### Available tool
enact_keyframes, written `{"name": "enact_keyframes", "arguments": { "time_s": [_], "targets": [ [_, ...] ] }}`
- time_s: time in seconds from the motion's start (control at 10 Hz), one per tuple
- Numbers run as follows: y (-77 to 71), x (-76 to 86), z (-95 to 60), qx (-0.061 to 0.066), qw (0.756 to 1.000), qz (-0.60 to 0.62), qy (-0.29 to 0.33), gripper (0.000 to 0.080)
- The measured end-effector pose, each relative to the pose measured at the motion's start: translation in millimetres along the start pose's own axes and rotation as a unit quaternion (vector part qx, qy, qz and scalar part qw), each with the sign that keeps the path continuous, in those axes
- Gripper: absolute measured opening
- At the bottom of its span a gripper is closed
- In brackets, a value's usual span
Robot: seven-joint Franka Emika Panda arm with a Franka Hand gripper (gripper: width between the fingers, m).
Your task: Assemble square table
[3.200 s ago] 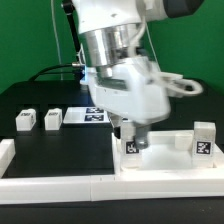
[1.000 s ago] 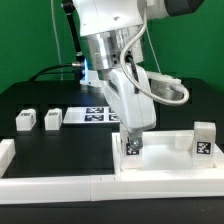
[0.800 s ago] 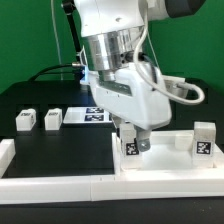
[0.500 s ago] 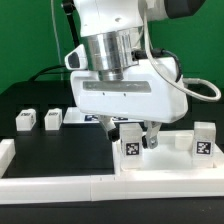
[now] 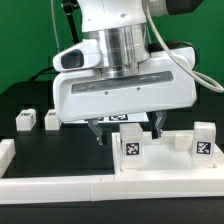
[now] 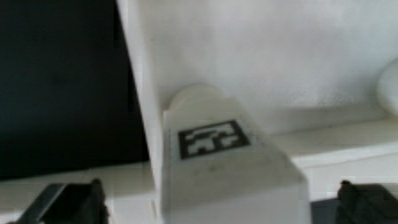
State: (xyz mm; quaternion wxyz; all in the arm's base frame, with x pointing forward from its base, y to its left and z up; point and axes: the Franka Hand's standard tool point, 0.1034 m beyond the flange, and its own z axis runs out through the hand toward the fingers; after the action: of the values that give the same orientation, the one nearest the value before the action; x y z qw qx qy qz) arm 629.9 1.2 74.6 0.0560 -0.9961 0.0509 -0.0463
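The white square tabletop (image 5: 172, 163) lies at the exterior view's right. Two tagged leg blocks stand upright on it, one at its near left corner (image 5: 131, 146) and one at its right corner (image 5: 203, 140). Two more leg blocks (image 5: 24, 120) (image 5: 52, 119) lie loose on the black table at the left. My gripper (image 5: 128, 130) hovers just above the near left leg, open, with one finger on each side and a gap to the leg. In the wrist view the leg (image 6: 222, 150) stands between the dark fingertips (image 6: 71, 200) of my gripper (image 6: 221, 203), on the tabletop (image 6: 267, 50).
The marker board (image 5: 75, 117) lies behind the gripper, mostly hidden. Long white border rails (image 5: 50, 186) run along the front and left edges. A green wall stands behind the table.
The gripper was open around the near left leg and turned about its vertical axis. Now its fingers are still open around the leg, which stays standing on the tabletop.
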Motion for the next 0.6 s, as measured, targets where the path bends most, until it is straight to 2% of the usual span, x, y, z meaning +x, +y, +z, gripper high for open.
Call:
{"name": "enact_keyframes", "arguments": {
  "time_s": [0.1,0.3,0.4,0.6],
  "targets": [
    [0.1,-1.3,1.5,0.000,1.000,0.011,-0.002,0.0649],
    [0.2,-1.4,2.1,0.000,0.998,0.058,-0.003,0.0375],
    [1.0,-1.2,2.1,-0.001,0.997,0.082,-0.002,0.0288],
    [1.9,-1.3,2.4,-0.001,0.988,0.155,-0.002,0.0288]
  ]
}}
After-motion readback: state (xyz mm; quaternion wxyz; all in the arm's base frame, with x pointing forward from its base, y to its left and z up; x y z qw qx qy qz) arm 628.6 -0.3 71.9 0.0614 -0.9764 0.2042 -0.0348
